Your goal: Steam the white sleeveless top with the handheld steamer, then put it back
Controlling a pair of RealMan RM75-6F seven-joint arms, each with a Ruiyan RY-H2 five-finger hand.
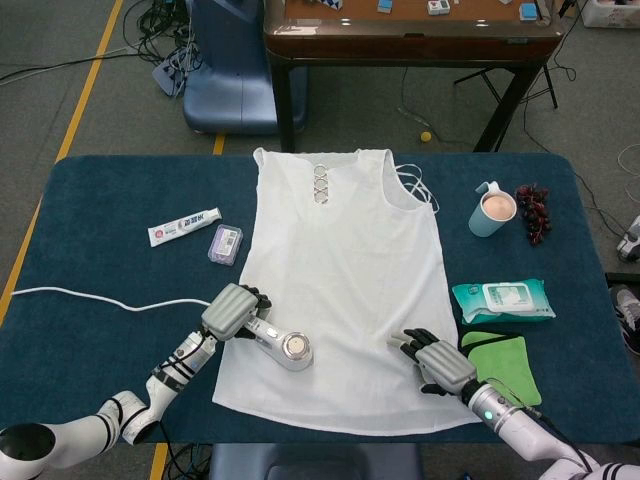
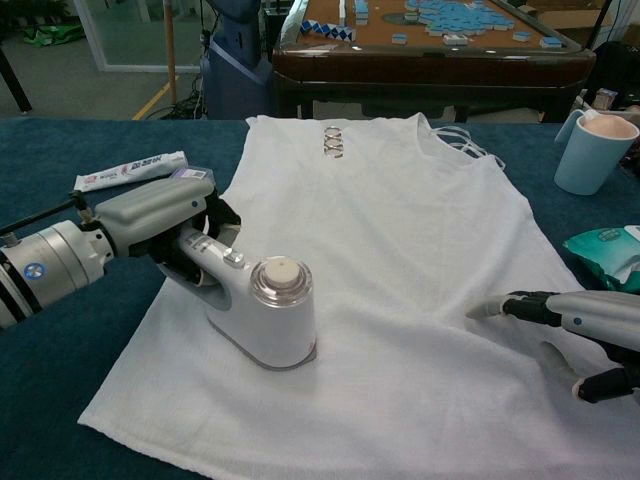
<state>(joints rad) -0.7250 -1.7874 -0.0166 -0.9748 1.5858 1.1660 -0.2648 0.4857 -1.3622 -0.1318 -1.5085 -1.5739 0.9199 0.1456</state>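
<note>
- Lay flat on the dark blue table [image 1: 100, 200]: white sleeveless top [image 1: 340, 260], thin and soft, likely to bunch or slide under a pushed steamer.
- Stood on the top's lower left part: handheld steamer [image 2: 262, 310], rigid, smooth-shelled, probably weighty; best taken by its handle.
- Wrapped around that handle: left hand [image 1: 232, 312].
- Rested on the cloth near the right hem, holding nothing: right hand [image 1: 440, 362], fingers spread, apparently pinning the fabric.
- Showed a laced ring neckline and loose straps.
</note>
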